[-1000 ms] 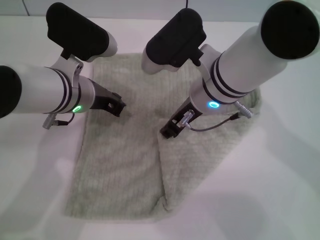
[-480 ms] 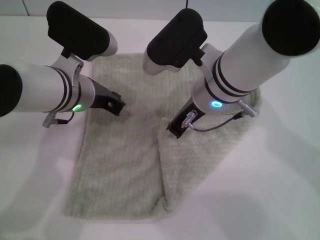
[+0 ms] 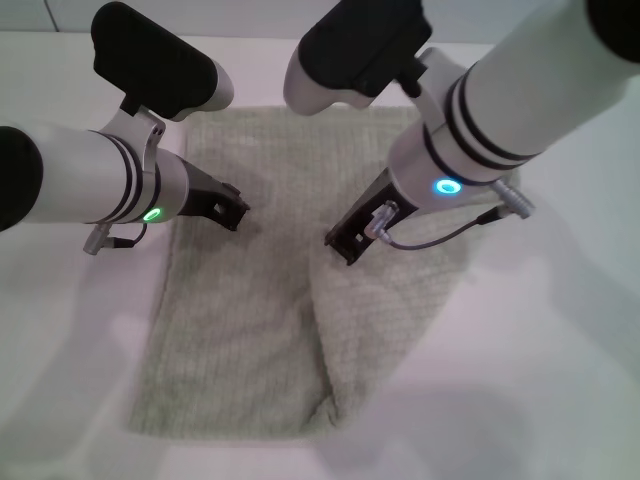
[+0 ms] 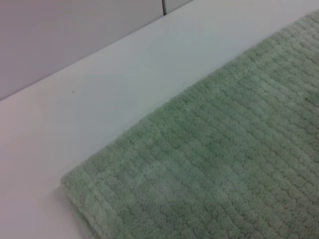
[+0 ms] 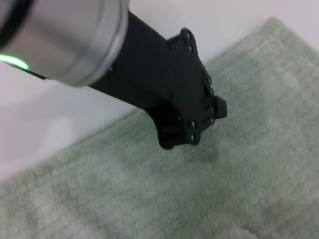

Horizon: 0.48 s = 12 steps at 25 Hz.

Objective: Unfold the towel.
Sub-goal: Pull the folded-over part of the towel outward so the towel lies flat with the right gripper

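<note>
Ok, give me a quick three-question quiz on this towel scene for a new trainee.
1. True or false: the towel lies fully spread in a single layer.
2. Which pincer is over the towel's left part? A) left pincer B) right pincer C) neither
3. Fill in: the towel rests on a ____ table.

Key:
1. False. A flap on the right side is folded over, its edge running down the middle.
2. A. The right one is near the fold line.
3. White.
</note>
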Motion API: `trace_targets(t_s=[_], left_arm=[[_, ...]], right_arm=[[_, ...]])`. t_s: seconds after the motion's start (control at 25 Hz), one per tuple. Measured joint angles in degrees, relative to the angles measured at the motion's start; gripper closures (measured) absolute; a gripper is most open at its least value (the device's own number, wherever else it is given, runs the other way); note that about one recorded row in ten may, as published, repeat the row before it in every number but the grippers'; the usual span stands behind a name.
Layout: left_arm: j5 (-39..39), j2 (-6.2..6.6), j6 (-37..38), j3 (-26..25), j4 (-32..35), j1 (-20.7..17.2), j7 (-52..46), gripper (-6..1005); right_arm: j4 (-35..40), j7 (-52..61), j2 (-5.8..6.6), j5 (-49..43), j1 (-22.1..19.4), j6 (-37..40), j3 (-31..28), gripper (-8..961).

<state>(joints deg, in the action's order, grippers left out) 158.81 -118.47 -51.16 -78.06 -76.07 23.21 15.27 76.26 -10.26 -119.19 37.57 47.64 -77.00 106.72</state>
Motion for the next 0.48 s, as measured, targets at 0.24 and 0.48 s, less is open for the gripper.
trace_targets(t_s=[0.24,0.48], left_arm=[[-0.1,0.00,0.0,-0.2,0.0,0.1,0.0,1000],[0.0,0.00,0.0,-0.2,0.1,0.2,0.0,1000]], right_arm=[[9.2,4.6,-0.13,-2.0,-3.3,-5.2,-0.1,954],[13.9,7.6,-0.29,-2.0,-5.4,-8.6,0.3,954]])
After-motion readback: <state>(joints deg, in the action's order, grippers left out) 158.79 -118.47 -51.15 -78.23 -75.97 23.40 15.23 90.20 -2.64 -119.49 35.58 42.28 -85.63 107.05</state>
